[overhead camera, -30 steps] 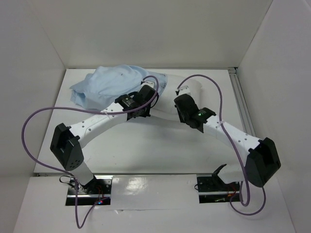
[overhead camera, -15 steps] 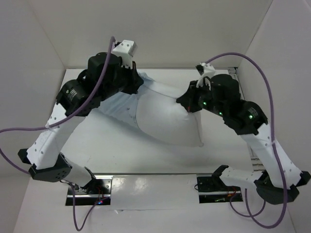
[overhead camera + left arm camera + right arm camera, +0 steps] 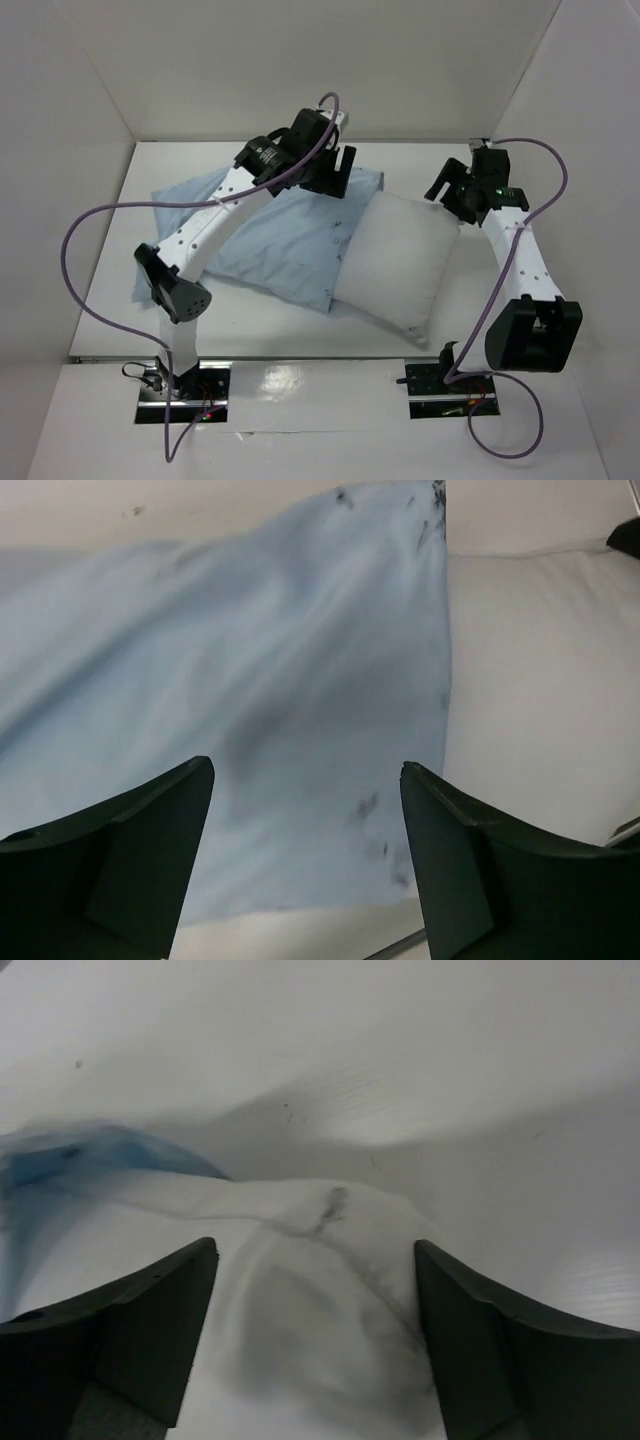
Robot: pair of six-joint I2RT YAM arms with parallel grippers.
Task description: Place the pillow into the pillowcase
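The light blue pillowcase [image 3: 265, 240] lies spread on the table at centre left. The white pillow [image 3: 400, 265] lies against its right edge, where the blue hem meets it; how far it reaches inside is hidden. My left gripper [image 3: 335, 178] hovers open over the pillowcase's far edge. In the left wrist view nothing sits between the fingers of that gripper [image 3: 305, 770], with the pillowcase [image 3: 250, 680] below and the pillow [image 3: 530, 680] to the right. My right gripper [image 3: 447, 190] stands open over the pillow's far right corner. In its wrist view this gripper [image 3: 315, 1247] holds nothing, above the pillow [image 3: 320, 1310] and beside a bit of pillowcase [image 3: 80, 1155].
White walls close in the table on the left, back and right. A metal rail [image 3: 500, 200] runs along the right edge. Purple cables [image 3: 75, 240] loop off both arms. The arm bases [image 3: 185, 385] sit at the near edge.
Both grippers were shut and holding the cloth up half a second ago; both have opened and let go. Pillow and pillowcase now lie flat, and both arms have swung toward the back.
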